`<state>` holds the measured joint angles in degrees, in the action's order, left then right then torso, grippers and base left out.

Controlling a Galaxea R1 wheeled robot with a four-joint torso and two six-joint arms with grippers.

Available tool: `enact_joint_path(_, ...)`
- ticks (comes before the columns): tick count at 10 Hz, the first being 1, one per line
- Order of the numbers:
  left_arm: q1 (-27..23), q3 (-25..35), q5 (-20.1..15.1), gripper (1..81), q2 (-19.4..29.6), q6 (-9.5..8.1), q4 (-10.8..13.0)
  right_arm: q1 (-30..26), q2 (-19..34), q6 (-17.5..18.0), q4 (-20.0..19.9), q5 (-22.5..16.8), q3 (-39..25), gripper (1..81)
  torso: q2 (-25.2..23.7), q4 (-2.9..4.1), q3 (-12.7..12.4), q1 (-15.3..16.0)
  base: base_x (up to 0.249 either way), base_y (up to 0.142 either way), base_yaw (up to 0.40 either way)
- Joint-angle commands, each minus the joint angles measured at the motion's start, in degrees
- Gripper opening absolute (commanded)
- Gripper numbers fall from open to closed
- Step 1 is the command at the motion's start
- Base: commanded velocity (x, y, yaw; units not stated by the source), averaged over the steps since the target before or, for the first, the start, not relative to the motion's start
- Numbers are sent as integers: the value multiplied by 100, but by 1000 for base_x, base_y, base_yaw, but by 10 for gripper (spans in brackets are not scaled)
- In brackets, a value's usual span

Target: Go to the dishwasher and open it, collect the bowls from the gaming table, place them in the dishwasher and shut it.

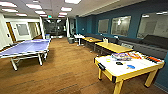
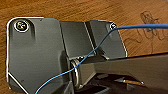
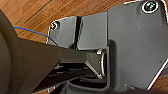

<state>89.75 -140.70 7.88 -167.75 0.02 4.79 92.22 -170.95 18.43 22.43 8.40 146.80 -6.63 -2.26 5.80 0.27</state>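
The gaming table (image 1: 110,73), with yellow sides and legs and a white top, stands at the right of the head view. On its top lie a small black bowl (image 1: 119,63) and a small blue bowl (image 1: 130,66) close together. The dishwasher is out of view. Both wrist views look down past the robot's dark plate onto wooden floor (image 2: 87,10).
A blue table-tennis table (image 1: 26,47) stands at the left. Yellow-topped desks (image 1: 112,47) line the right wall beside a dark sofa (image 1: 147,47). Colourful printed sheets (image 1: 125,56) lie on the gaming table's far side. Open wooden floor (image 1: 67,65) runs between, toward a corridor at the back.
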Motion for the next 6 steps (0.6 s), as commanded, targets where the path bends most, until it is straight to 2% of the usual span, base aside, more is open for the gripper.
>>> enact_joint_path(1,-286,61,-251,811,22,33,75,-252,-21,-15,33,-225,-56,811,0,0,0,0,0,0,-307)
enact_joint_path(6,-286,60,-251,811,22,33,75,-244,-30,-15,42,-225,-56,811,0,0,0,0,0,0,-321)
